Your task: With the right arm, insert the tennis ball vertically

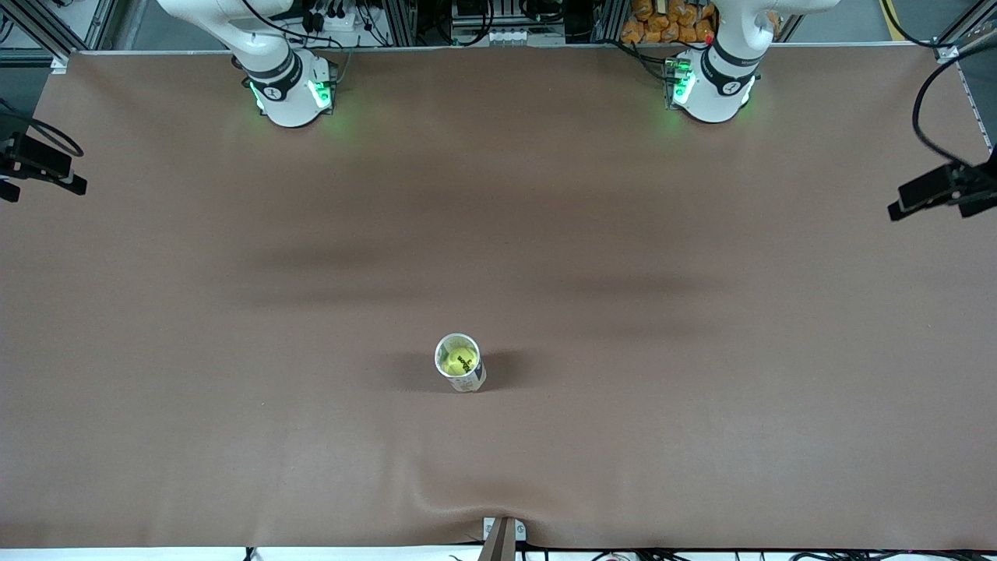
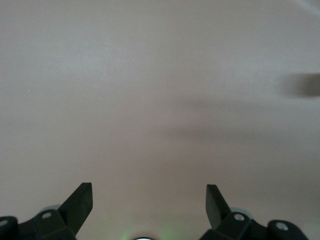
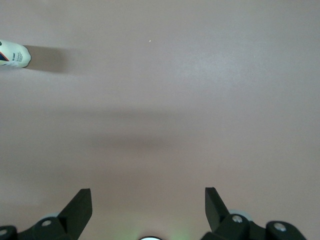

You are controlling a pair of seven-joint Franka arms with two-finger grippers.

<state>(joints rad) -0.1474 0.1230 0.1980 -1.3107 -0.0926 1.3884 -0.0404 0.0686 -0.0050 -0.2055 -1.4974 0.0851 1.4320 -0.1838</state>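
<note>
A: Where's the ball (image 1: 459,360) now?

B: Down inside the can (image 1: 461,365), which stands upright on the table (image 1: 234,389) about midway between the 2 arms' ends. You can see yellow felt through the open mouth.

A: So the job looks finished?

B: I'd judge so. Neither hand is anywhere near it.

A: And the right gripper (image 3: 148,202)?

B: Its 2 fingers stand wide apart with nothing between them, high over bare table. From its own camera the can (image 3: 13,54) sits well off to one side, only its lower part showing, nowhere near the gap between the fingers.

A: The left gripper (image 2: 149,200)?

B: Same story: spread apart, empty, bare table under it. That arm is moving. I can see part of each hand from across the table, and the 2 bases.

A: If someone had to lift that ball again?

B: It's light and springy, I'd guess, and fuzzy enough that fingers wouldn't slip. But it fills the can closely, so there's little room for fingers beside it. Gripping the can's wall is easier; it looks thin and light, so it may tip if nudged.
</note>
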